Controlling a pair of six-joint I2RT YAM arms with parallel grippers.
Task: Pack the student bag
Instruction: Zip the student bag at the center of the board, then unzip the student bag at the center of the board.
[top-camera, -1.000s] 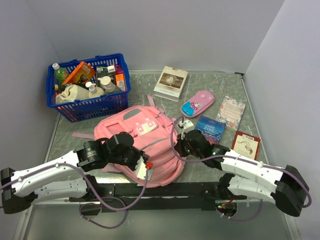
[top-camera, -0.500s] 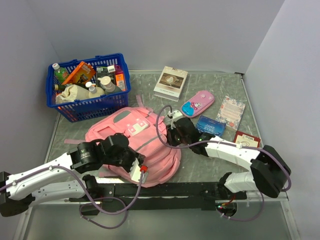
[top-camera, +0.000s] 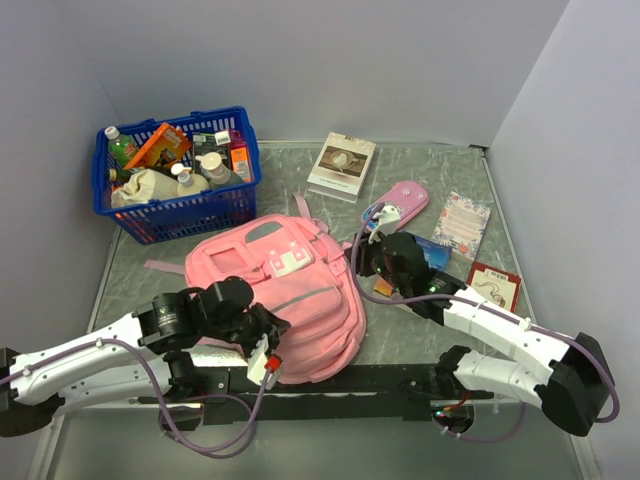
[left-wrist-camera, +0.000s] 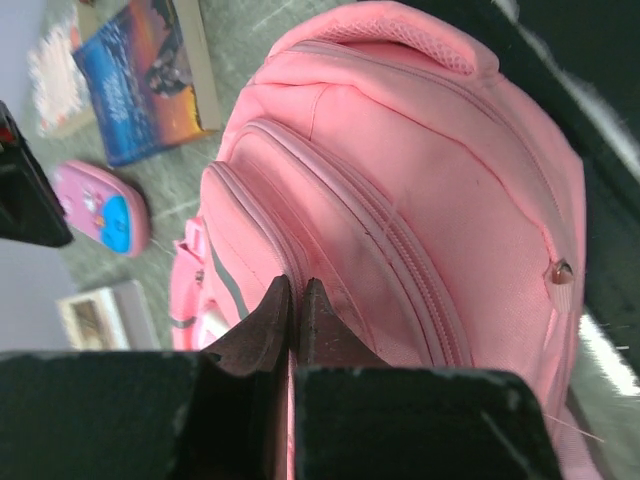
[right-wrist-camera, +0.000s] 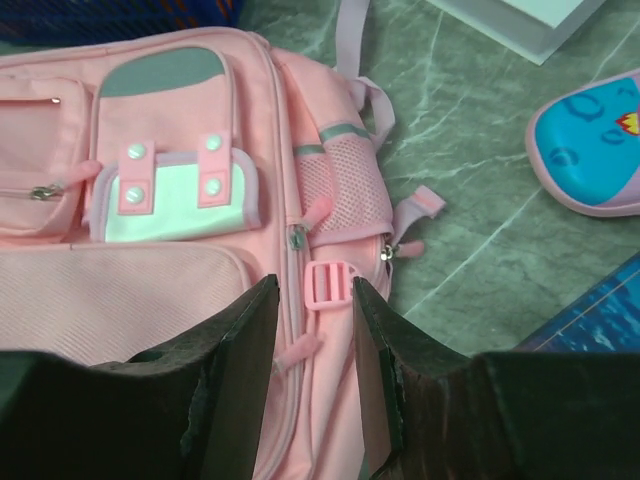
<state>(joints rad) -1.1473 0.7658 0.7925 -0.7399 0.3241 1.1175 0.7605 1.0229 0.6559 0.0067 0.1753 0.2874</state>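
Main risk is the bag (top-camera: 290, 290) — big, soft, lying front-up at the centre of the surface (top-camera: 420, 170), nothing pinning it. The zips I can see look shut, so I'd judge packing hasn't started and opening comes first.

Left fingers (left-wrist-camera: 283, 315) are closed tight, tips against a zip seam at the bag's 6 o'clock end. Can't tell if a pull tab is pinched between them. If that arm tugs with no counter-hold, the fabric will likely bunch, or the whole bag slide, rather than the zip run.

Right fingers (right-wrist-camera: 258, 310) are parted, holding nothing, over the side buckle (right-wrist-camera: 330, 283) at the bag's 3 o'clock edge. Close there and they could catch the buckle, a strap loop or the mesh pocket instead of a zip tab — a lift would then drag the bag sideways.

The right forearm also passes over the blue book (left-wrist-camera: 145, 85) at 3 o'clock. A swing could shove it, or the pencil case (top-camera: 410, 195) at 1 o'clock.

Room: plain pale walls (top-camera: 330, 60) close in on three sides. Surface is grey-green, marbled, smooth-looking, so my guess is low grip and things slide.

On it:
- blue basket (top-camera: 185, 212) at 10 o'clock, full of bottles and packets
- white book (top-camera: 342, 165) at 12 o'clock
- patterned card (top-camera: 462, 222) at 2 o'clock
- red card (top-camera: 493, 285) at 3 o'clock, near the right wall
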